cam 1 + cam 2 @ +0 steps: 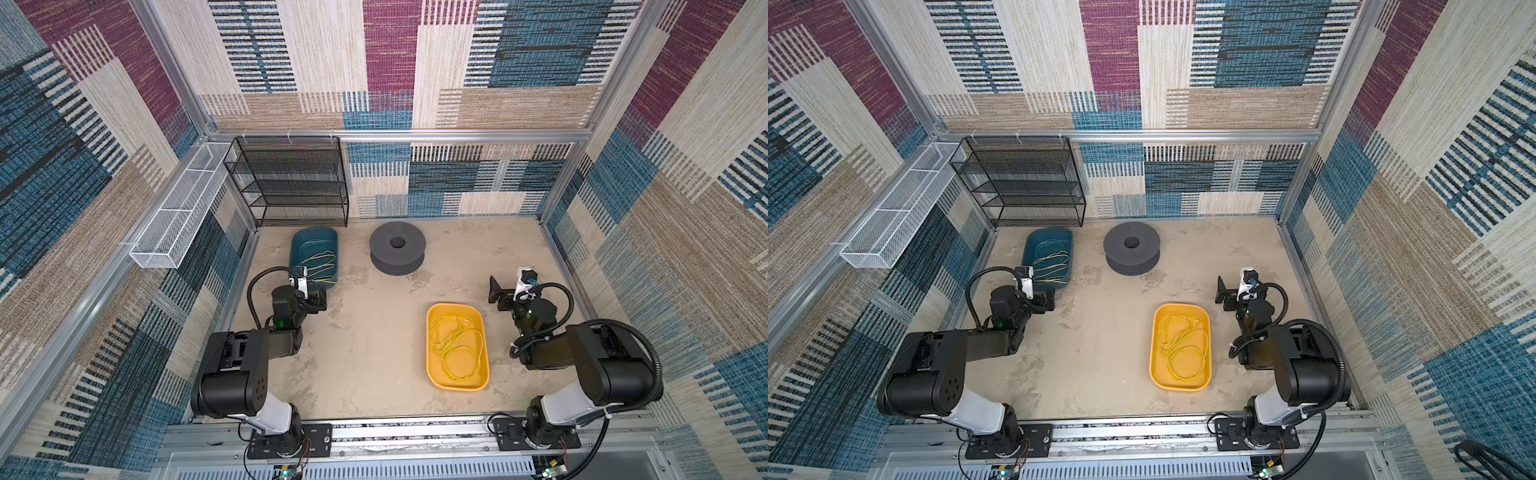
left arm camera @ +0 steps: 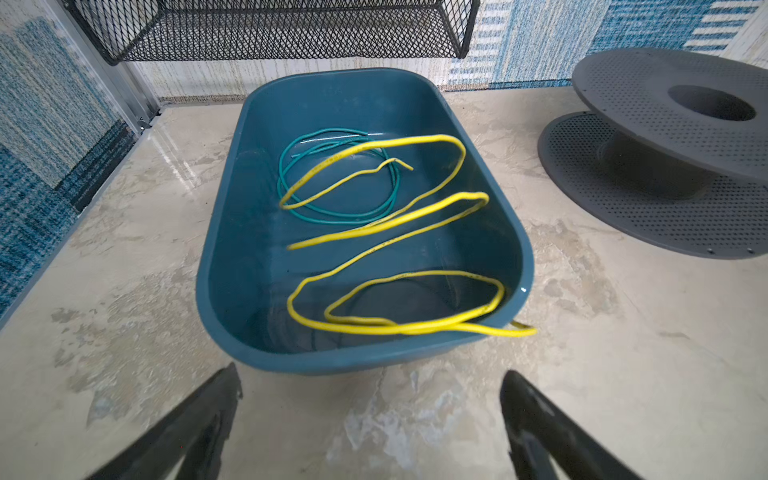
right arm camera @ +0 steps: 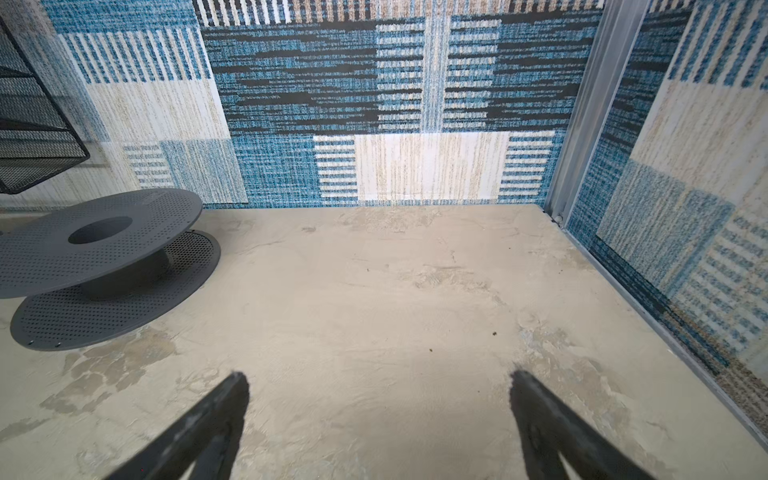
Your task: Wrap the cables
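**Gripper state.** The left gripper (image 2: 370, 374) stands with its jaws spread wide and nothing between them. The right gripper (image 3: 378, 376) is likewise spread wide and holds nothing; only bare counter (image 3: 395, 299) lies ahead of it.

**Cable location.** The cables (image 2: 399, 330) are thin yellow wires lying loose in two tubs.
- Blue tub (image 2: 249, 232): directly ahead of the left gripper, close to its fingertips but not touching them. One yellow wire lies here in loose loops over a coiled green cable (image 2: 332, 214). One yellow end hangs over the rim nearest the gripper.
- Yellow tub (image 1: 457, 384): inboard of the right gripper (image 1: 496, 291) and back toward the arm bases, well apart from it. The yellow wire inside lies in tangled loops.

**Spool.** The grey perforated spool (image 1: 397, 253) stands upright on the counter, ahead of and between both grippers, with no wire wound on it.
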